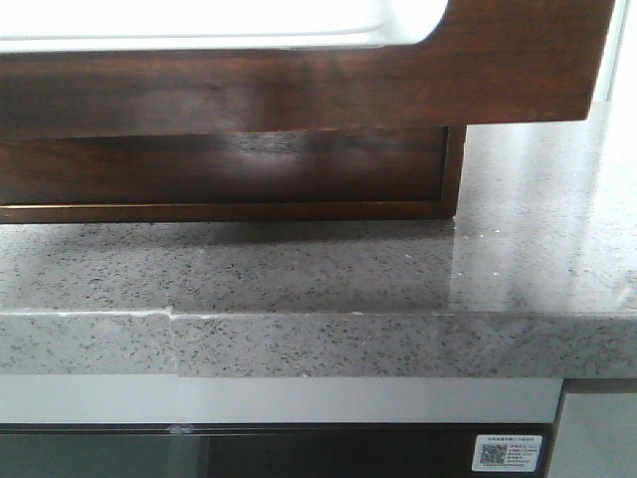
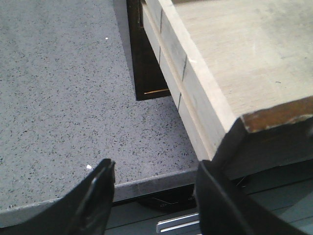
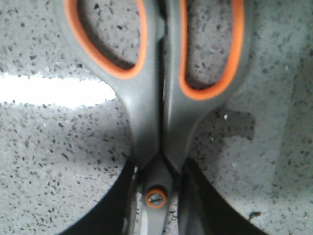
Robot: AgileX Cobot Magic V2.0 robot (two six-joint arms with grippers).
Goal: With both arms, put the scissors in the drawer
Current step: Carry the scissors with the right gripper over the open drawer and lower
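The drawer (image 1: 299, 95), dark brown glossy wood with a wide round-cornered cut-out showing white, stands pulled out over the counter. In the left wrist view its pale wooden inside (image 2: 234, 58) lies open and empty, with its dark front corner (image 2: 279, 115) close by. My left gripper (image 2: 154, 181) is open and empty, beside that corner at the counter's front edge. The scissors (image 3: 156, 98) have grey handles lined with orange. My right gripper (image 3: 155, 196) is shut on them at the orange-ringed pivot, over the speckled counter. Neither gripper shows in the front view.
The grey speckled stone counter (image 1: 299, 279) has a front edge (image 1: 299, 344) with a seam (image 1: 174, 319). The dark cabinet body (image 1: 229, 169) sits behind the drawer front. Below the counter are a dark panel with a white sticker (image 1: 510, 453) and a metal handle (image 2: 178, 225).
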